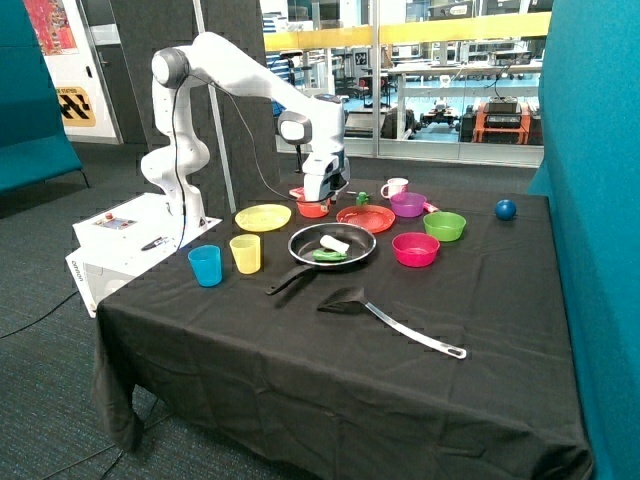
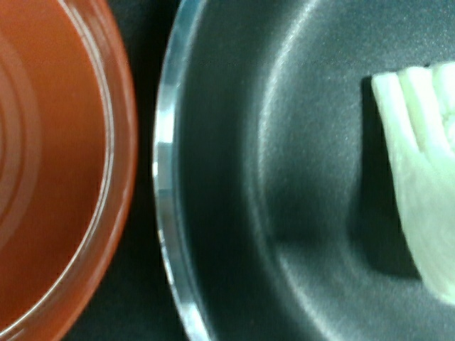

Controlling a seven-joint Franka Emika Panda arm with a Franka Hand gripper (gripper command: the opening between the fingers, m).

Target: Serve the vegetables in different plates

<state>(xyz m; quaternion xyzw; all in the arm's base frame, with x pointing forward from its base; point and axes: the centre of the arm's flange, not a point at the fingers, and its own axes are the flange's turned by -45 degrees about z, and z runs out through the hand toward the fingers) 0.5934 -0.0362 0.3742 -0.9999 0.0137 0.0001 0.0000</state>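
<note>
A white oblong chunk (image 1: 335,243) and a green pod (image 1: 328,256) lie together in the black frying pan (image 1: 358,240) at the middle of the table. The yellow plate (image 1: 263,217) and the red-orange plate (image 1: 365,218) sit behind the pan, and both look bare. My gripper (image 1: 325,192) hangs above the pan's far rim, between the two plates. The wrist view shows the red-orange plate (image 2: 50,170), the pan's floor (image 2: 284,177) and part of the white chunk (image 2: 419,170). The green pod is outside the wrist view.
Behind the plates are a small red bowl (image 1: 313,206), a small green bottle-like object (image 1: 362,198), a white mug (image 1: 395,187) and a purple bowl (image 1: 408,204). Green (image 1: 444,226) and pink (image 1: 415,249) bowls, a blue ball (image 1: 505,209), blue (image 1: 206,265) and yellow (image 1: 245,253) cups and a spatula (image 1: 390,318) stand around the pan.
</note>
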